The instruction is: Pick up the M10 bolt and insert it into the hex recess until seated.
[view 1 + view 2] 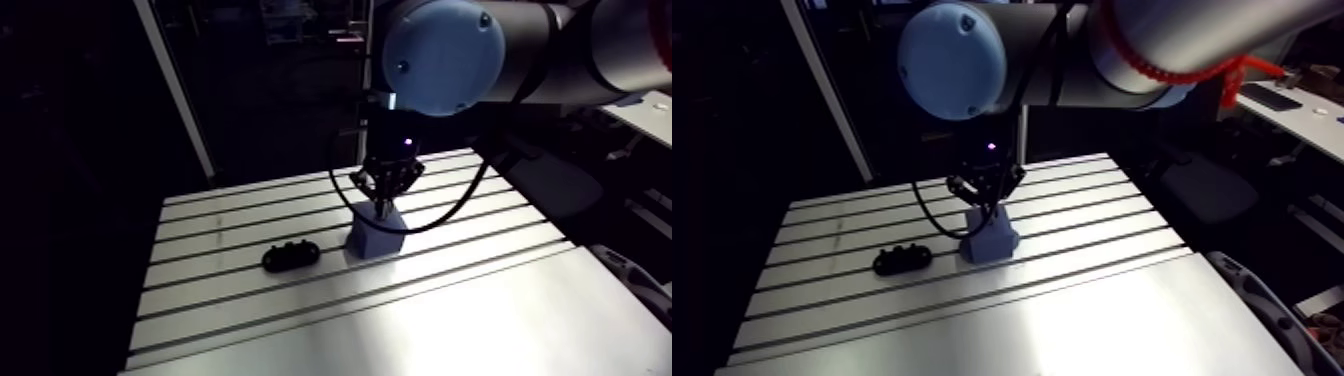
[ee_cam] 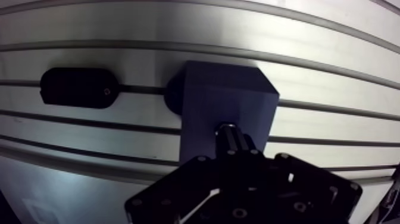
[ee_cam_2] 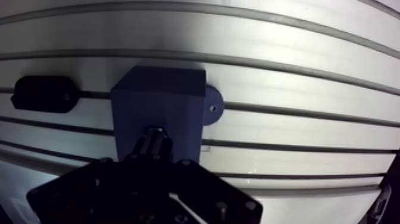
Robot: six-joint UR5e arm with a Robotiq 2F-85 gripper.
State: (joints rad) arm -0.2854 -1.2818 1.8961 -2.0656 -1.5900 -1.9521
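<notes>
The gripper (image 2: 235,154) hangs straight down over the block (image 2: 226,98) and pinches the M10 bolt (image 2: 229,136), a dull metal cylinder that juts from its dark, screw-studded body. The bolt's far end meets the block's upper face, toward the edge of that face nearest the gripper. Whether it sits in a recess cannot be told, since bolt and gripper cover the spot.

The block is dark blue and matte, with a faintly grained surface, flat faces and one chamfered corner. A rounded tab (image 3: 211,108) with a small hole sticks out at its base, flat on the table (image 2: 333,36).

To one side, apart from the block and lying over the same slot, is a black oblong piece (image 2: 77,87) with rounded ends and a small hole near one end (in the arm view its top looks lumpy).

The table is pale brushed aluminium, crossed by long dark slots (image 2: 89,47) that run parallel. In the arm view, block and black piece stand near the middle of the slotted part, well away from every edge. Bare bands lie beyond the block toward the far edge — and a broad smooth panel (image 1: 450,320) fills the near side.
</notes>
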